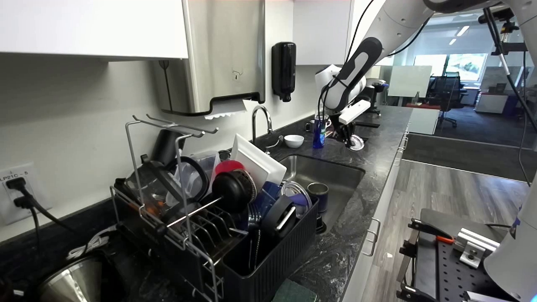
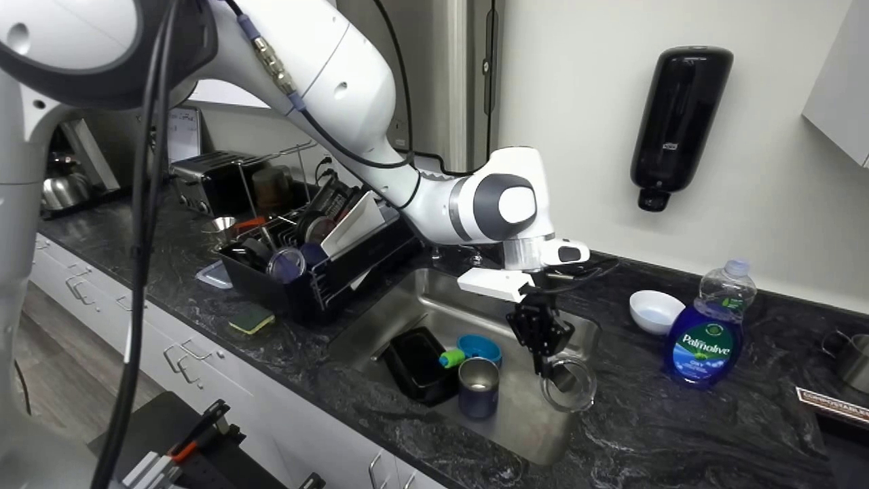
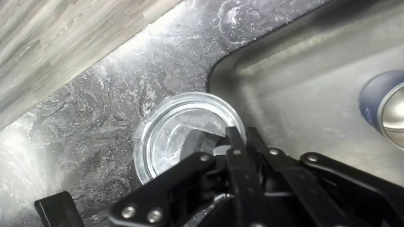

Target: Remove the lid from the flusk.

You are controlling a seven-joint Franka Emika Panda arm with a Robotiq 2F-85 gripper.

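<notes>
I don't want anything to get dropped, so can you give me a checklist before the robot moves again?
1. Black fingers closed on the rim of the clear round lid: ok.
2. Dark blue cylindrical metal flask uncovered: ok.
3. Flask standing upright in the grey metal sink: ok.
4. Lid apart from the flask: ok.
5. Lid touching the dark marbled counter: no.
6. Lid apart from the see-through bottle of blue soap: ok.

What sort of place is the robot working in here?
Probably an office kitchenette: an exterior view shows a sink, a loaded dish rack and, in the background, a desk chair.
</notes>
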